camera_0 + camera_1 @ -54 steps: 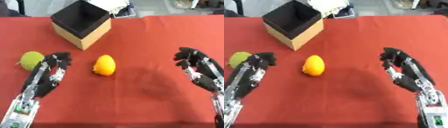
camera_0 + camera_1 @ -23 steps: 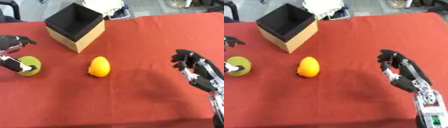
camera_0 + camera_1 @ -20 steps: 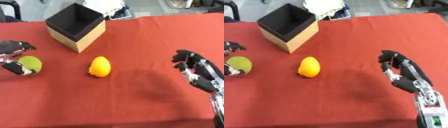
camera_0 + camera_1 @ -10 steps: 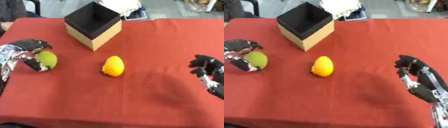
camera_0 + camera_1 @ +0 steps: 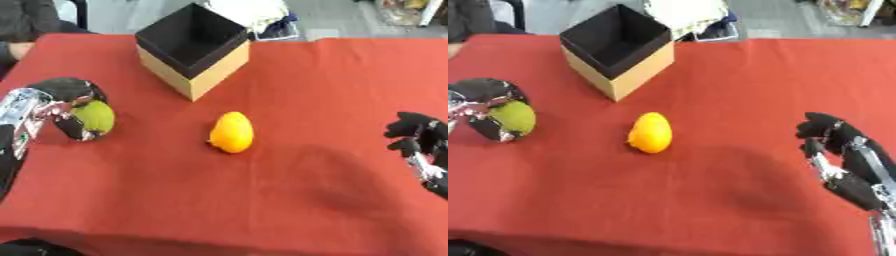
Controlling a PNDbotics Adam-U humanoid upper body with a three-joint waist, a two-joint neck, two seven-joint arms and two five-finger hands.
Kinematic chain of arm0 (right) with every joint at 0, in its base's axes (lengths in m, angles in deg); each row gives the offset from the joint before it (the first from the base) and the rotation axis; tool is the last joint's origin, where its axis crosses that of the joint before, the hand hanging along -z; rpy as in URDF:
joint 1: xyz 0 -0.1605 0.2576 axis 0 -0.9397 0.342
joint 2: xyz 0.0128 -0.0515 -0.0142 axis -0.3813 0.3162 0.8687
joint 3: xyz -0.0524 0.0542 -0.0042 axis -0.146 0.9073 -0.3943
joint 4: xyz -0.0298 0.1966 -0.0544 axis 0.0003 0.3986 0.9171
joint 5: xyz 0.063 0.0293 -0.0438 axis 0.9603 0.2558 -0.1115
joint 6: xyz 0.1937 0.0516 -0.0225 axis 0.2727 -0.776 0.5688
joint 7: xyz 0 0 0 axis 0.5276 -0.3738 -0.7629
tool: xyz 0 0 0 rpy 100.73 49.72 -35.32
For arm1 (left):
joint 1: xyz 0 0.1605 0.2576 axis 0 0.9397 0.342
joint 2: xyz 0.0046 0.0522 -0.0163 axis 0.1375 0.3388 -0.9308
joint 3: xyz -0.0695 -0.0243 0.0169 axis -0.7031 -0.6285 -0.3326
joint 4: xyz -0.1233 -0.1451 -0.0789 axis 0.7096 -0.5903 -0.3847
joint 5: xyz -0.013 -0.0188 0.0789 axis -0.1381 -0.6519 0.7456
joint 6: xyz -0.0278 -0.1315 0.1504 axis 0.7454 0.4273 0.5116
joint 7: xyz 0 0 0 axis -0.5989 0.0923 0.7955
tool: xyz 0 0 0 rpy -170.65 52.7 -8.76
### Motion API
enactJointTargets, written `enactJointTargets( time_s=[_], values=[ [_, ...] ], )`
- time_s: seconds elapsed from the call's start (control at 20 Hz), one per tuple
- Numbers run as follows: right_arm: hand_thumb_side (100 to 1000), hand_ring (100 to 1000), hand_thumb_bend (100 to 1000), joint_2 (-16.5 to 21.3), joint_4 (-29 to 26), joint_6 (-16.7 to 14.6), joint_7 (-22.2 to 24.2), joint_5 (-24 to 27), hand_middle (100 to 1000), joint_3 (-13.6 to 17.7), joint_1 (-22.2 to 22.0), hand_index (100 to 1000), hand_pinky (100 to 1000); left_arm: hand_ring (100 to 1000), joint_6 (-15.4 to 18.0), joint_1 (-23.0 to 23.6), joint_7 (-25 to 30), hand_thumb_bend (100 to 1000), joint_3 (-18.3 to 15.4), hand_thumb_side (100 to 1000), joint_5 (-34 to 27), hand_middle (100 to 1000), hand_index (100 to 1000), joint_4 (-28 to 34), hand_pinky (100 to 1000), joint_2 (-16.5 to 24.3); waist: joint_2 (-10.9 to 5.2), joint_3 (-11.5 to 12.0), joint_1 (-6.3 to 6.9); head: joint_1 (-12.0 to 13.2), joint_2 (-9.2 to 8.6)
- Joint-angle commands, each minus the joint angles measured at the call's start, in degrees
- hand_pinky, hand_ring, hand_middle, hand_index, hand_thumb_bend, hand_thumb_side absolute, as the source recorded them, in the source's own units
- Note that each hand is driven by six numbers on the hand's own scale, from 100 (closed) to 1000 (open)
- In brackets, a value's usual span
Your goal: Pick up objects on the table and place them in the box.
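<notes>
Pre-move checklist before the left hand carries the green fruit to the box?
1. Left hand curled round green fruit: ok.
2. Fruit lifted off the red cloth: not yet.
3. Box open, mouth up, nothing seen inside: ok.
4. Way from fruit to box free of other things: ok; the orange fruit lies further right, apart from both.
5. Right hand idle at the right edge, away from box and fruits: ok.
6. Person's arm at the far left corner, off the fruits and box: ok.
</notes>
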Motion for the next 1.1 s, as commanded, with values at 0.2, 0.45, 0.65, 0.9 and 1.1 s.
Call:
enactJointTargets(
  time_s=[0.2,0.45,0.65,0.9,1.1],
  values=[
    [470,734,100,1.1,-0.6,-0.3,0.0,-0.1,712,0.1,0.2,872,644,478,0.3,-2.4,-3.1,345,-1.5,189,-0.6,455,588,4.0,596,1.5,-0.83,0.1,-0.01,-0.2,0.28],
    [470,734,100,1.0,-0.5,-0.3,0.1,-0.1,712,0.0,0.0,872,644,491,-0.1,-7.9,-3.7,326,-2.1,130,-5.1,463,595,11.8,614,2.5,-1.02,0.0,-0.03,0.0,0.28],
    [470,734,100,0.9,-0.4,-0.3,0.3,-0.1,712,-0.2,-0.1,872,644,503,-1.8,-13.6,-6.4,278,-2.4,100,-6.4,470,612,13.5,622,-0.1,-1.16,-0.3,-0.12,0.3,0.28],
    [470,734,100,0.7,-0.3,-0.5,0.7,0.1,712,-0.5,-0.1,872,644,550,-5.3,-19.4,-13.3,263,-1.6,100,-3.3,525,678,4.8,640,-6.2,-1.14,-1.6,-0.29,0.9,0.28],
    [470,734,100,0.7,-0.2,-0.5,0.8,0.2,712,-0.5,-0.1,872,644,550,-5.8,-20.8,-17.8,263,-1.6,100,-0.2,525,678,-0.5,640,-8.2,-1.11,-2.0,-0.32,1.0,0.28]
  ],
)
